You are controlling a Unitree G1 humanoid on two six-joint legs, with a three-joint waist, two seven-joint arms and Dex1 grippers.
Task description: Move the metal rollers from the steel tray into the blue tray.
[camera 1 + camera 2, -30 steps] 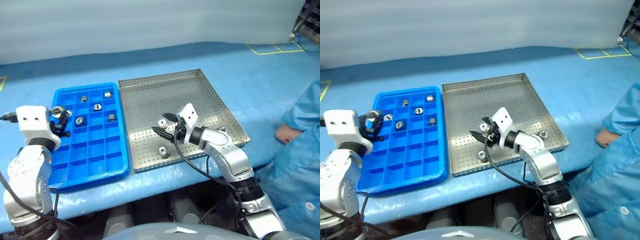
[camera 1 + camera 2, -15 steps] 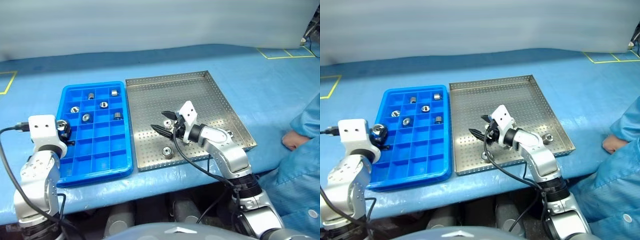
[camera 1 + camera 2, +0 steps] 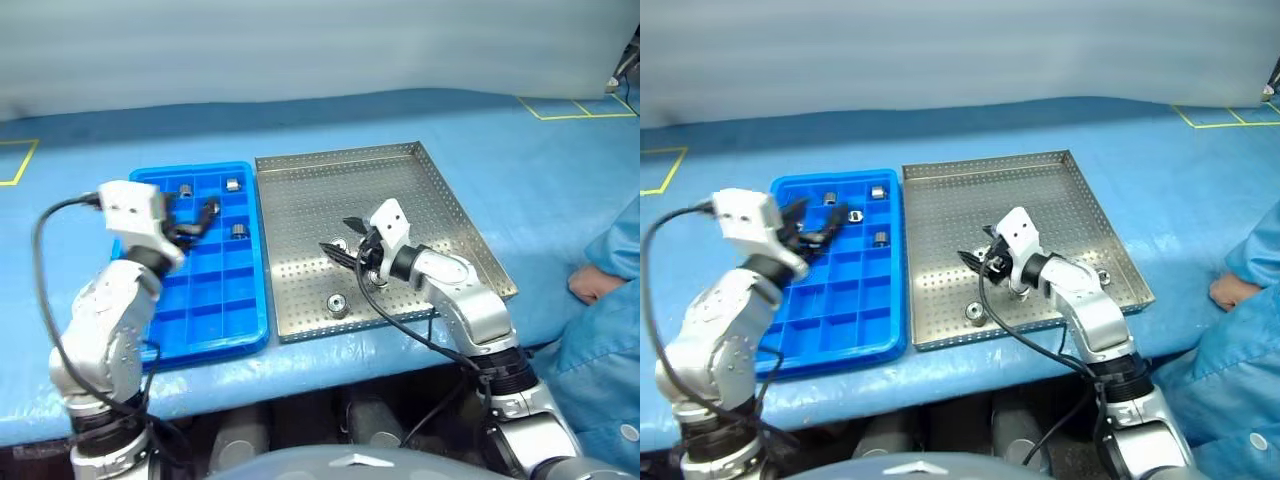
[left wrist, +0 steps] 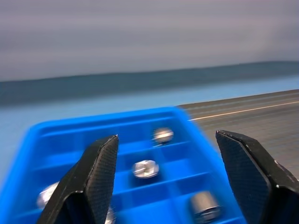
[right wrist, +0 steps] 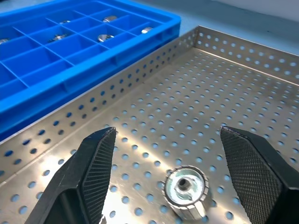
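Right wrist view has the right gripper with its jaws spread wide on either side of a metal roller that sits on the perforated floor of the steel tray, not yet touched, so I'd say it is lining up a pick and standing open to slip round the flange. From the head camera, three more rollers lie in that tray, one near the front rim, one close by the right gripper and one off by the right edge. The blue tray lies just beside the steel one, rim to rim, which keeps the carry short. Several rollers already sit in its far compartments, each in its own cell. The left gripper hangs over those cells, released and empty.
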